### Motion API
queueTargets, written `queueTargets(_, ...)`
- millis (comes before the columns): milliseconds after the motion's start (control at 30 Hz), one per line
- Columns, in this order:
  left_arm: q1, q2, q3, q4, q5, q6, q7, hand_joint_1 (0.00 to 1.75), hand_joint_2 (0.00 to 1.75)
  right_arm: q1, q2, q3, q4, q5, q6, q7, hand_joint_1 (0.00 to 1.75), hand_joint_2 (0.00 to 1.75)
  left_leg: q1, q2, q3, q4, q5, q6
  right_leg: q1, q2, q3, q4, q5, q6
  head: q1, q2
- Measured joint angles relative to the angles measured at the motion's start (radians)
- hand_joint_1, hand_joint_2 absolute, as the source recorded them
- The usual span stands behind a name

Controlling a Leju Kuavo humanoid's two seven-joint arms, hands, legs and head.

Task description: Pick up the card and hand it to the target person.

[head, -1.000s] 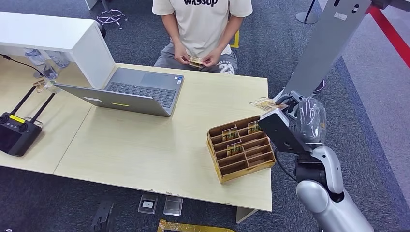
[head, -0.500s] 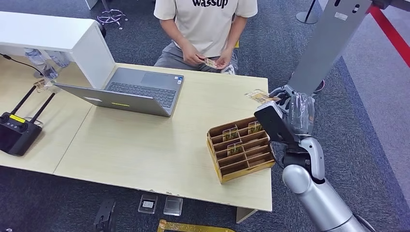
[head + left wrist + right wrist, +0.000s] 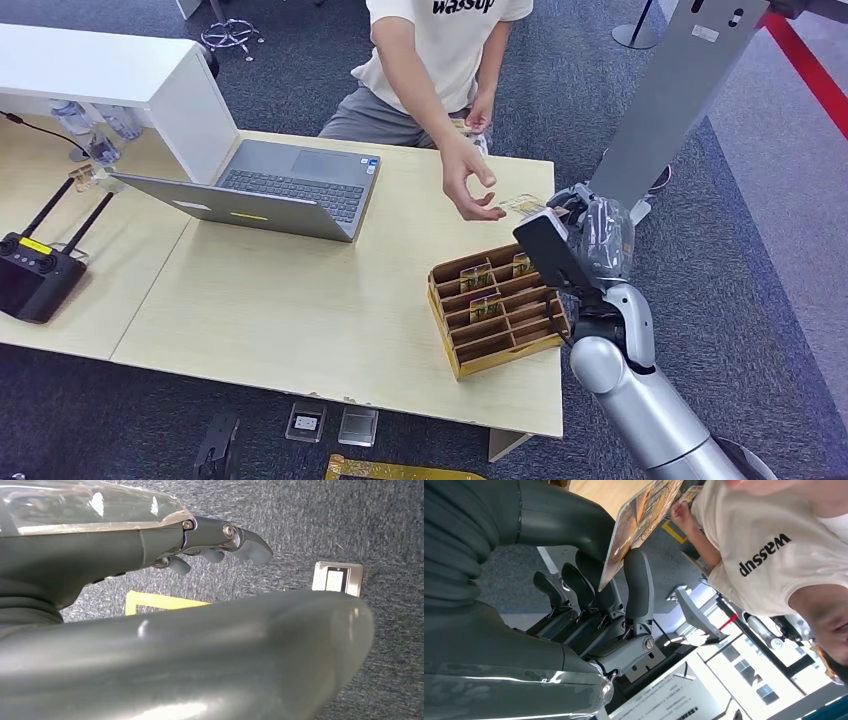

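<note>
My right hand (image 3: 592, 236) is raised over the table's right edge beside the wooden card rack (image 3: 497, 306). It pinches a yellow-brown printed card (image 3: 524, 205) between thumb and fingers, and the right wrist view shows the card (image 3: 640, 521) standing edge-on in that grip. A person in a beige T-shirt (image 3: 440, 45) sits at the far side. One of their hands (image 3: 468, 184) reaches out, fingertips right at the card's edge; contact is unclear. My left hand (image 3: 216, 544) hangs above the carpet, holding nothing, fingers apart.
The rack holds several more cards in its slots. An open laptop (image 3: 272, 188) sits at the table's centre-left, a black remote controller (image 3: 34, 274) at the far left, and a white cabinet (image 3: 115, 75) behind it. A grey panel stand (image 3: 675, 90) rises to my right.
The person has stretched one arm across the table to the card. My right hand has moved the card a little left, toward them.
</note>
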Motion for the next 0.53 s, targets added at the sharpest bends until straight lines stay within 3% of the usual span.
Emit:
queueTargets(200,0.004,0.000,0.000,0.000,0.004,-0.010,-0.013,0.00,0.00,-0.004,0.011,0.007,0.025,-0.001,0.005,0.001,1.55,1.75,0.000,0.000,0.000,0.000,0.000,0.000,0.000,0.000,0.000,0.000,0.000,0.000,0.000,0.000)
queueTargets(333,0.005,0.000,0.000,0.000,0.004,-0.025,-0.027,0.00,1.75,-0.005,0.014,0.010,0.038,-0.006,0.010,0.001,0.07,1.75,0.000,0.000,0.000,0.000,0.000,0.000,0.000,0.000,0.000,0.000,0.000,0.000,-0.001,0.000)
queueTargets(467,0.006,0.000,0.000,0.000,0.002,-0.033,-0.034,0.00,0.00,-0.006,0.016,0.011,0.045,-0.015,0.015,0.000,0.00,1.75,0.000,0.000,0.000,0.000,0.000,0.000,0.000,0.000,0.000,0.000,0.000,0.000,0.000,0.000)
queueTargets(533,0.006,0.000,0.000,0.000,0.002,-0.028,-0.034,0.00,0.00,-0.006,0.016,0.011,0.046,-0.018,0.018,-0.001,0.00,1.75,0.000,0.000,0.000,0.000,0.000,0.000,0.000,0.000,0.000,0.000,0.000,0.000,0.000,0.000)
